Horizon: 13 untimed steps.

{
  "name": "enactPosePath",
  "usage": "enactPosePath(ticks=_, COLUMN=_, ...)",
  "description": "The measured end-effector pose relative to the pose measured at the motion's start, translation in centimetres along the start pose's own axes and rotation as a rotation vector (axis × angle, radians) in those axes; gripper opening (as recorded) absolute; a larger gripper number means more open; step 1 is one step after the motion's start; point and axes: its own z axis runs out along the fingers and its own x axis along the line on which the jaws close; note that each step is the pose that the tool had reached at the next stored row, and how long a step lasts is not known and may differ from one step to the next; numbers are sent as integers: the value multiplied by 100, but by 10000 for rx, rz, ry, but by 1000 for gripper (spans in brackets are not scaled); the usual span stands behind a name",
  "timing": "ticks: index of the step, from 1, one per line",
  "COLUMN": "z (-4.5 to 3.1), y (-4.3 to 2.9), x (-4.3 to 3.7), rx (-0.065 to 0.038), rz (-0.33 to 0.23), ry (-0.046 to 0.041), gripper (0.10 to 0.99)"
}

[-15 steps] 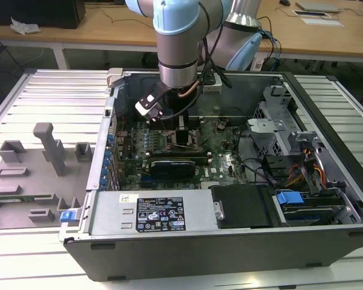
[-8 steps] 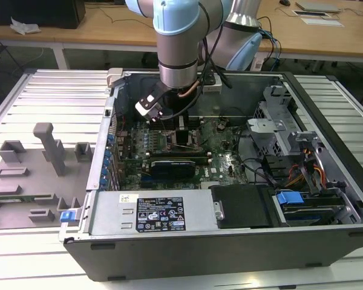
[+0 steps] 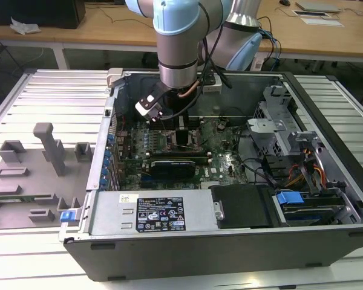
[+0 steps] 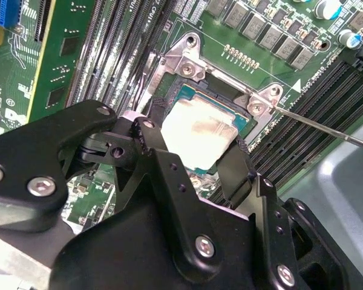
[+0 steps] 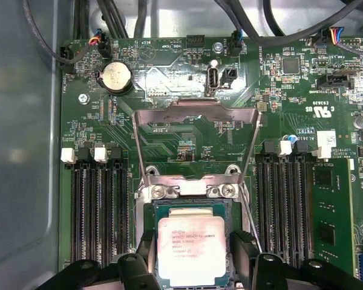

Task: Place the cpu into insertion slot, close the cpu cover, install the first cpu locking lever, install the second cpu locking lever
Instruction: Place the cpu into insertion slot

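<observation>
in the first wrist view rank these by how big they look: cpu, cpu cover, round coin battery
1. cpu cover: the open, raised frame looks largest, though it may stand nearer the camera.
2. cpu: looks somewhat smaller than the frame.
3. coin battery: clearly the smallest.

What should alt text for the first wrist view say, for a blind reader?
A silver-topped cpu sits in the insertion slot on a green motherboard, with the black gripper right at it. The cpu cover, a metal frame, stands open beyond it, and long black memory slots run on both sides.
</observation>
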Motion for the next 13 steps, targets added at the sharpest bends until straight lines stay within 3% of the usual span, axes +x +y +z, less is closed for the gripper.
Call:
enactPosePath(ticks=3, z=-12, y=1, x=0, rx=-2, rz=-2, ry=-11, gripper=616)
enactPosePath(ticks=7, z=-13, y=1, x=0, rx=-2, rz=-14, ry=-138, gripper=616)
enactPosePath(ticks=13, z=-45, y=4, x=-1, rx=-3, rz=-15, ry=-149, gripper=616)
